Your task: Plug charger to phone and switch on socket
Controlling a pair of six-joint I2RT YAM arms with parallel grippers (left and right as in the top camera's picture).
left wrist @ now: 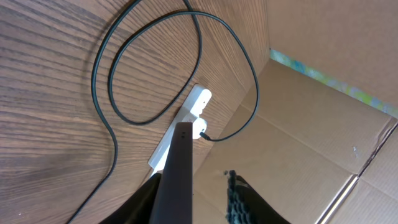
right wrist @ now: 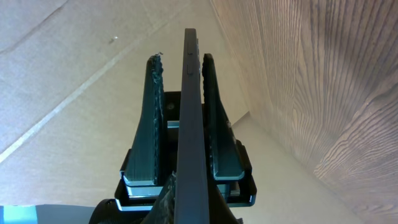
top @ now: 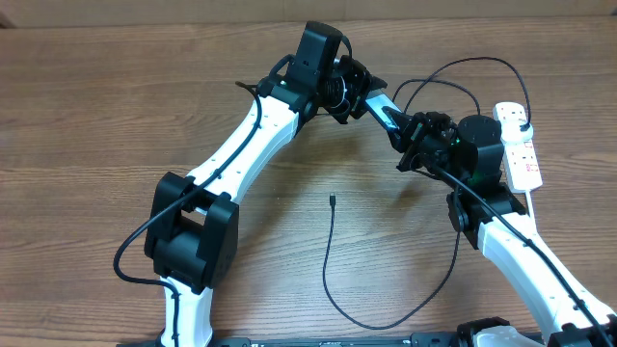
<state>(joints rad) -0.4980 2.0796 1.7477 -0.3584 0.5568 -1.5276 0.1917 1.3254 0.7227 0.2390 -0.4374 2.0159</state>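
The phone [top: 384, 113] is gripped by the right gripper [top: 405, 130] over the far middle of the table [top: 96, 116], with its light blue screen showing from above. In the right wrist view the phone [right wrist: 189, 124] stands edge-on between the two fingers [right wrist: 152, 124], which press against its faces: this gripper is clenched on the phone. The left gripper [top: 359, 99] meets the phone's other end. In the left wrist view the phone [left wrist: 177, 174] lies against one finger, while the other finger [left wrist: 233, 199] stands apart from it with a gap, so these jaws straddle the phone without clamping it.

The charger [top: 326, 260] lies on the table in a long curve. Its connector tip [top: 331, 200] rests free on the wood, well apart from the phone. The cable runs under the right arm, and further loops lie beside the socket [top: 521, 145].

The socket sits at the right edge of the table, just beyond the right arm, with red marks on its top. In the left wrist view the black cable [left wrist: 112, 62] ends at a plug seated in the socket [left wrist: 193, 102]. Cardboard [left wrist: 323, 37] stands behind it.
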